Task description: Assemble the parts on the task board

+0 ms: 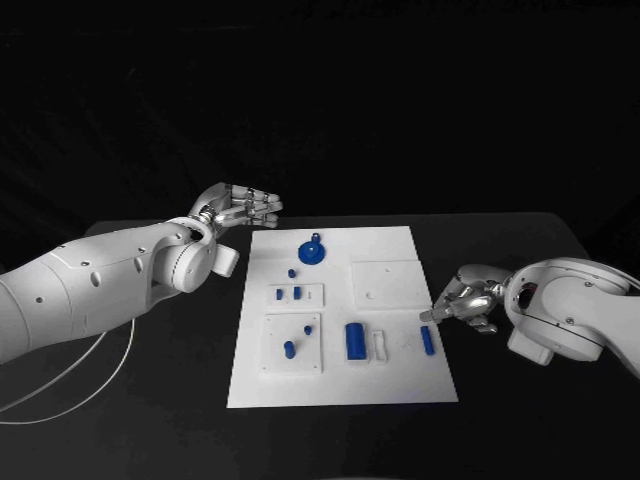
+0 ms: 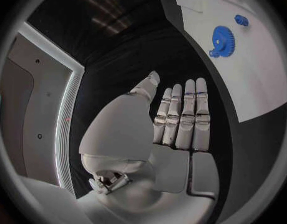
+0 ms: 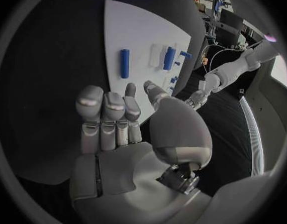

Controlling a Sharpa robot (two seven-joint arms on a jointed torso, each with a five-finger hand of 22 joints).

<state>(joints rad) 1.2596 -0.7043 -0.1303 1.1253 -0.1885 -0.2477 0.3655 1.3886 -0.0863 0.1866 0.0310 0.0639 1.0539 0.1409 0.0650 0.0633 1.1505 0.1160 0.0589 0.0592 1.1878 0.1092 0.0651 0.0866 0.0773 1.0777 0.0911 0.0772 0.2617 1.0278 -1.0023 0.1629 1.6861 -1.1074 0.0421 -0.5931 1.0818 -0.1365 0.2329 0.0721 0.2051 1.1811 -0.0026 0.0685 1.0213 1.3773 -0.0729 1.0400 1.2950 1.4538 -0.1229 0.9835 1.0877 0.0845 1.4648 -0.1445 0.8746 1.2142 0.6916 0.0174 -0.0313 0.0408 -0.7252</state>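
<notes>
Both my hands are empty. Left hand (image 1: 244,210) hovers off the far-left corner of the task board (image 1: 392,375), fingers straight and side by side, holding nothing. Right hand (image 1: 464,301) sits just beside the board's right edge, fingers loosely curled and apart, nothing in them.

Nearest part to my right hand is the slim blue bar (image 1: 427,340), lying flat near the right edge, long axis running near-to-far. The fatter blue cylinder (image 1: 356,341) lies parallel to it, further in. The gear (image 1: 310,251) lies flat at the far end, closer to my left hand.

My read: next is picking the bar. Approach from above, pinch across its short width, mid-length, so it doesn't pivot. Keep fingers clear of the white slot piece (image 1: 381,345) beside it.
</notes>
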